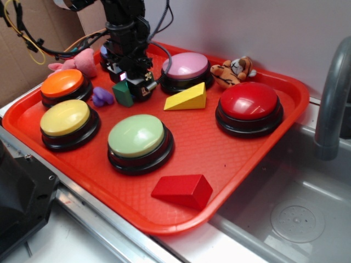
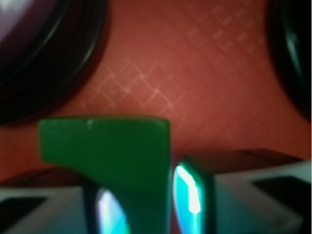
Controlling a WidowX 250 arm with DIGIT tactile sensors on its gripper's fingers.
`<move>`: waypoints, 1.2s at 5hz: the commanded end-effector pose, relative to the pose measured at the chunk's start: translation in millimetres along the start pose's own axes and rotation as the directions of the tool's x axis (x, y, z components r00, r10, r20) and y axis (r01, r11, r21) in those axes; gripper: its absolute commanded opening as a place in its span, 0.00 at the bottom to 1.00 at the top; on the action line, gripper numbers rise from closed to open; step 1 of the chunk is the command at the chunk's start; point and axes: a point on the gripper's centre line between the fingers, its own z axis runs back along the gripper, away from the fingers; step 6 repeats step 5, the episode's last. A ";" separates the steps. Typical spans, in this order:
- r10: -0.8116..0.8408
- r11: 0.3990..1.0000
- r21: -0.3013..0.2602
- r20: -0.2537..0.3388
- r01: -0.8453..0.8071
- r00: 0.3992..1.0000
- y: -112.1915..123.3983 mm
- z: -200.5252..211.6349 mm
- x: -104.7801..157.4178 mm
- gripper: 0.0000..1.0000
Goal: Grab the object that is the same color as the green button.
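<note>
The gripper (image 1: 130, 82) stands low over the rear part of the red tray (image 1: 230, 159), and its jaws are closing on the dark green block (image 1: 123, 93). In the wrist view the green block (image 2: 112, 151) sits between the two fingers (image 2: 192, 192), one finger on each side, a thin gap still showing at the right one, with the upper part of the block projecting beyond the fingertips over the textured red tray surface (image 2: 204, 73). Whether the block rests on the tray or is raised clear of it cannot be determined. The pale green button (image 1: 136, 138) serves as the reference: the dark green block lies behind it, toward the back of the tray. The small purple toy (image 1: 102, 97) lies just beside the block, behind and left of the green button. The yellow wedge (image 1: 187, 98) lies behind and right of the green button, near the block but apart from it. The yellow button (image 1: 66, 120) stands to the left of the green button, and the orange button (image 1: 64, 85) is farther behind on the left. The pink button (image 1: 187, 68) stands behind the green button on the right, the red button (image 1: 249, 105) to its right, and the red wedge block (image 1: 183, 189) lies in front of it, toward the right. A pink plush (image 1: 78, 61) and a tiger plush (image 1: 235, 71) lie at the back edge of the tray.
</note>
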 end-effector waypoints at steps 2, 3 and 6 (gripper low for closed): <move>0.072 0.997 0.000 0.106 -0.072 0.992 -29.3 103.3 -5.8 0.00; 0.039 0.996 -0.078 0.084 -0.032 0.996 -55.6 129.8 -18.8 0.00; 0.005 0.999 -0.044 0.067 -0.002 0.998 -61.9 138.5 -30.8 0.00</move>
